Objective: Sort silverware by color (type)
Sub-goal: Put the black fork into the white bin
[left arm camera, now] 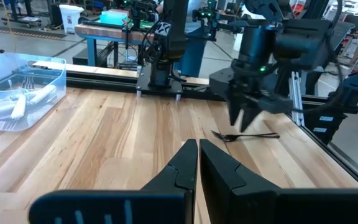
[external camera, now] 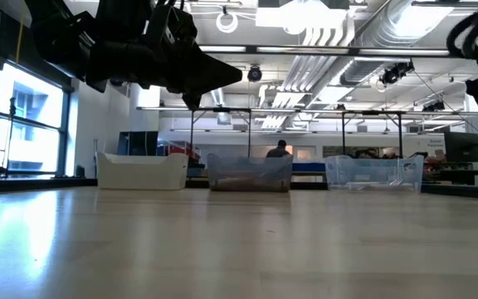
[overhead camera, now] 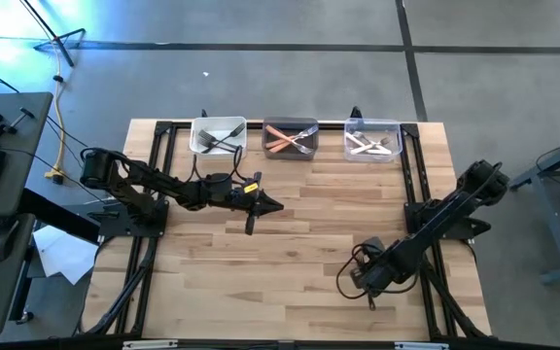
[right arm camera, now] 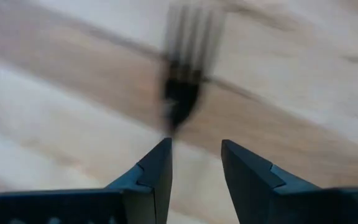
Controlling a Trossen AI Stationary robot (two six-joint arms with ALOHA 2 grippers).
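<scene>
Three little bins sit in a row along the 12 o'clock edge of the bench (overhead camera: pixel 290 233): a white bin (overhead camera: pixel 219 135) with black-handled forks (overhead camera: pixel 225 139) in it, a dark bin (overhead camera: pixel 291 138) in the middle holding orange-handled forks (overhead camera: pixel 287 141), and a clear bin (overhead camera: pixel 372 139) with white-handled forks (overhead camera: pixel 366 145). From the high view, the left arm reaches in from 9 o'clock and its left end effector (overhead camera: pixel 272 205) hangs over the middle of the bench, a bit short of the dark bin, with its fingers pressed together on nothing as far as I can see; the left wrist view shows the two dark tips (left arm camera: pixel 197 155) touching. The right arm comes in from 3 o'clock and folds down toward 5 o'clock, so the right end effector (overhead camera: pixel 350 284) sits low over the bench near that corner. Its fingers (right arm camera: pixel 157 163) are spread apart, and one last black fork (right arm camera: pixel 182 93) lies flat on the wood just ahead of the gap, not gripped. You can spot that same fork from the left wrist view, lying on the bench right under the other arm's tips. In the low view a person (external camera: pixel 279 149) stands way back in the room behind the bins.
</scene>
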